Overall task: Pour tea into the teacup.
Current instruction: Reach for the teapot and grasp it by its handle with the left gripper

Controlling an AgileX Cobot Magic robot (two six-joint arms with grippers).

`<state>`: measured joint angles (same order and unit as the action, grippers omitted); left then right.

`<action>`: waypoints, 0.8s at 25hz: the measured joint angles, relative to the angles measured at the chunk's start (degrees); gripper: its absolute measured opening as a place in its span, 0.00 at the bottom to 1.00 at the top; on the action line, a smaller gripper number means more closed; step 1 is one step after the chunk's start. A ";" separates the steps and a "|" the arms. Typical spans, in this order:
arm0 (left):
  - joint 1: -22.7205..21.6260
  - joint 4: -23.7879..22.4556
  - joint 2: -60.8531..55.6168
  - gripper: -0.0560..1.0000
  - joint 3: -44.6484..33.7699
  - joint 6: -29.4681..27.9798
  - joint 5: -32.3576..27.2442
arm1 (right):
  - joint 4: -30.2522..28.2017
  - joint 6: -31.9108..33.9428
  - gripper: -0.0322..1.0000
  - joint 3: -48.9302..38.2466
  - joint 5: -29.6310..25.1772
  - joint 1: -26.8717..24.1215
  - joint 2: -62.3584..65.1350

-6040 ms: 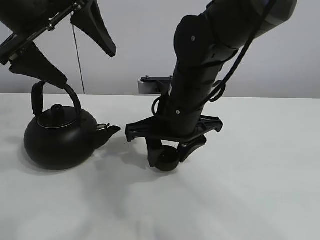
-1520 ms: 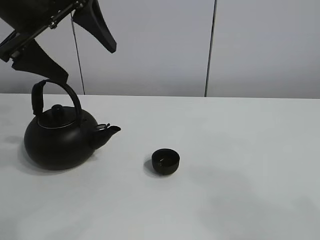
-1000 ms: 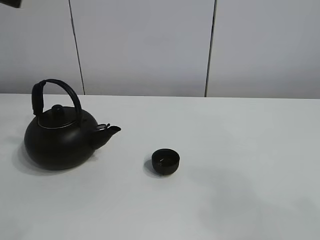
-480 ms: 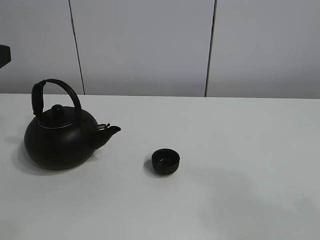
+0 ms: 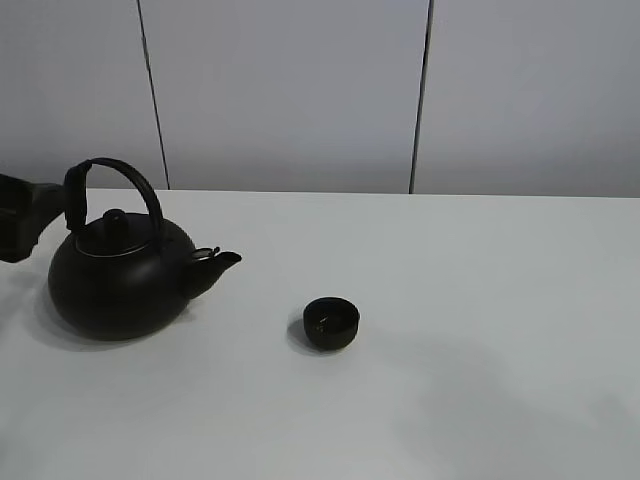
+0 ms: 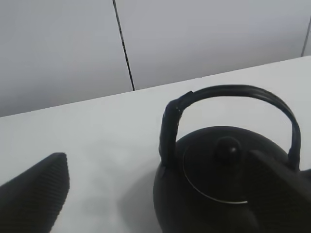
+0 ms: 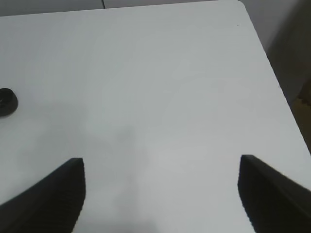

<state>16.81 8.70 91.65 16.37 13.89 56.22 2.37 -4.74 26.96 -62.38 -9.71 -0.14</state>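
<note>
The left gripper [image 6: 156, 158] is hovering spread beside the black kettle [image 5: 120, 285], apparently not touching; the right gripper [image 7: 160, 162] is hanging spread, right of the teacup [image 5: 331, 322].

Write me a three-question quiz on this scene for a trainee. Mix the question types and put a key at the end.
1. True or false: the tiny round matte-black handleless teacup stands upright on the white table, apart from the big round black kettle with arched handle.
2. In the exterior high view, the kettle's spout points: A) toward the teacup's side; B) away from the teacup; C) at the back wall.
3. Fill in: the left gripper, close to the kettle's handle, has its jaws ____ and holds nothing.
Key: 1 true; 2 A; 3 open.
</note>
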 joint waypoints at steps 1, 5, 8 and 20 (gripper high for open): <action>0.00 -0.25 1.19 0.71 0.19 0.00 0.44 | 0.00 0.00 0.60 0.00 0.00 0.00 0.00; -2.22 -3.23 4.74 0.71 1.97 -0.97 0.75 | 0.00 0.00 0.60 0.00 0.00 0.00 0.00; -4.68 -6.59 6.06 0.71 3.93 -3.14 0.75 | 0.00 0.00 0.60 0.00 0.00 0.00 0.00; -8.94 -15.51 12.46 0.71 9.79 -5.62 -0.54 | 0.00 0.00 0.60 0.00 0.06 0.00 0.00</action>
<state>7.87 -6.81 104.11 26.16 8.27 55.68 2.37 -4.74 26.96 -62.33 -9.71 -0.14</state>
